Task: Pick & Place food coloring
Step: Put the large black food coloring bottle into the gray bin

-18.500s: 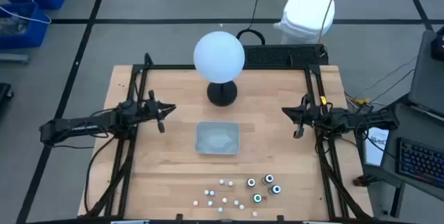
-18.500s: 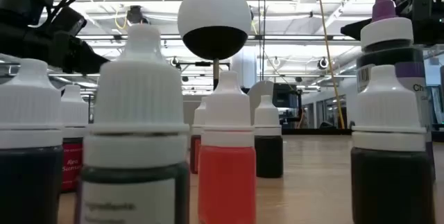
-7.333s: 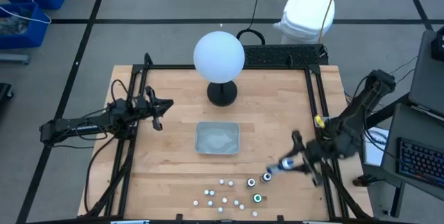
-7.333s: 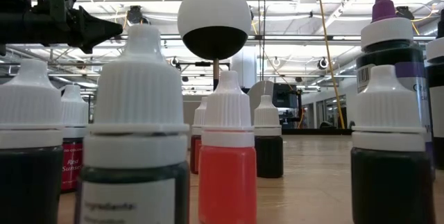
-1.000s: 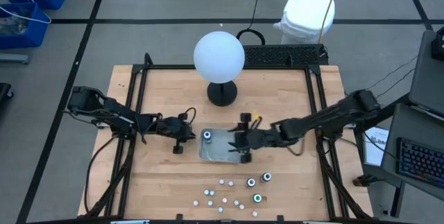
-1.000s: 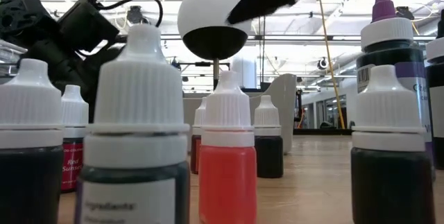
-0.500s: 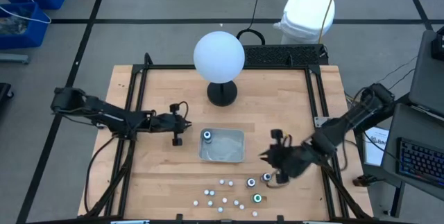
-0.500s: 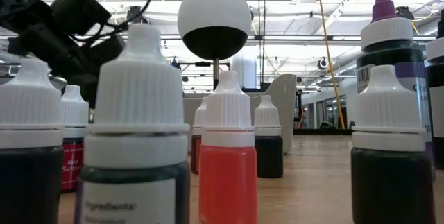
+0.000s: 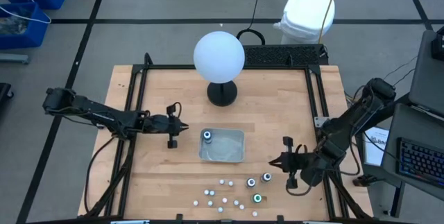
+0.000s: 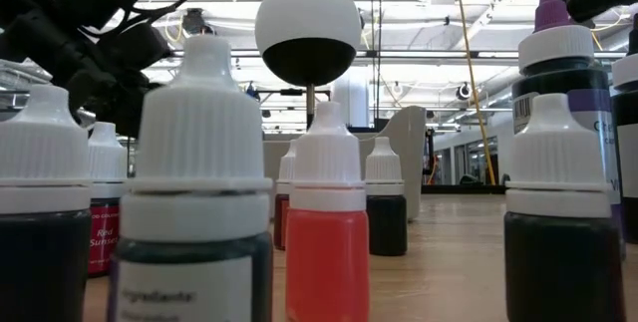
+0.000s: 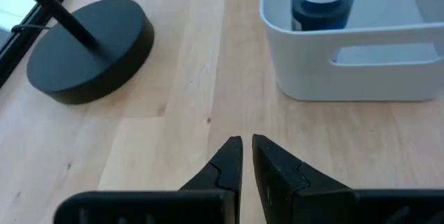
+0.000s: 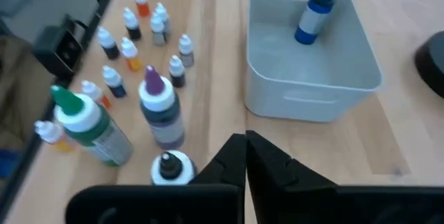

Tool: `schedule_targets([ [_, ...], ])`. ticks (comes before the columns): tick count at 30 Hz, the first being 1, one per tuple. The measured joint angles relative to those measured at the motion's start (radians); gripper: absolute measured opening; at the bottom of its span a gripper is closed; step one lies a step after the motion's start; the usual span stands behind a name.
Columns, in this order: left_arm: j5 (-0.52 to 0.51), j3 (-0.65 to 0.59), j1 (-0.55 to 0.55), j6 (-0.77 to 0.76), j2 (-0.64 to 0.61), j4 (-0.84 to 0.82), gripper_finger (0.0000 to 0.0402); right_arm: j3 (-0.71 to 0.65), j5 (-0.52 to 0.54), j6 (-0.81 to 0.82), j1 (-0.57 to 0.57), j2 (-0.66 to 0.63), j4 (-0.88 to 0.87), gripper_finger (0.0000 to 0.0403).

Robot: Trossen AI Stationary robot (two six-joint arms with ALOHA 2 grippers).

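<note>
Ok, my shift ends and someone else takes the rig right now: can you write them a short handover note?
Left pincer: shut, empty, beside the shallow grey rectangular tray.
Right pincer: shut, empty, next to the loose bottles at the table's front.
Done: one blue-capped dark bottle stands upright in the tray's corner.
Left: three larger dark round bottles, among them a purple-capped and a green-capped one, plus the cluster of small white-capped dropper bottles, all on the wooden table.
</note>
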Motion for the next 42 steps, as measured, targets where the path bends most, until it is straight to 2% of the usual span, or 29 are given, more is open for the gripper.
schedule_targets([
  [5, 0.0, 0.0, -0.002, 0.019, 0.001, -0.011, 0.0042, -0.015, -0.004, -0.008, -0.001, -0.034, 0.035, 0.0036],
  [9, -0.001, 0.0, -0.002, 0.051, 0.001, -0.007, 0.0042, -0.015, -0.054, -0.01, -0.001, -0.054, 0.05, 0.01],
  [15, -0.011, 0.0, -0.002, 0.076, 0.001, 0.008, 0.0042, -0.016, -0.057, -0.01, 0.019, -0.054, 0.047, 0.021],
  [20, -0.035, 0.0, -0.002, 0.076, 0.001, 0.022, 0.0042, -0.016, -0.058, -0.005, 0.041, -0.054, 0.035, 0.0267],
  [24, -0.035, 0.0, -0.002, 0.076, 0.001, 0.022, 0.0042, -0.04, -0.058, 0.047, 0.047, -0.054, 0.07, 0.0282],
  [28, -0.035, 0.0, -0.002, 0.061, 0.001, 0.022, 0.0042, -0.123, -0.058, 0.064, 0.047, -0.053, 0.193, 0.0282],
  [37, -0.028, 0.0, -0.002, 0.033, 0.001, 0.022, 0.0042, -0.288, -0.052, 0.011, 0.047, -0.045, 0.469, 0.0273],
  [42, -0.026, 0.0, -0.002, 0.019, 0.001, 0.022, 0.0042, -0.31, -0.052, -0.062, 0.046, -0.007, 0.587, 0.0272],
])
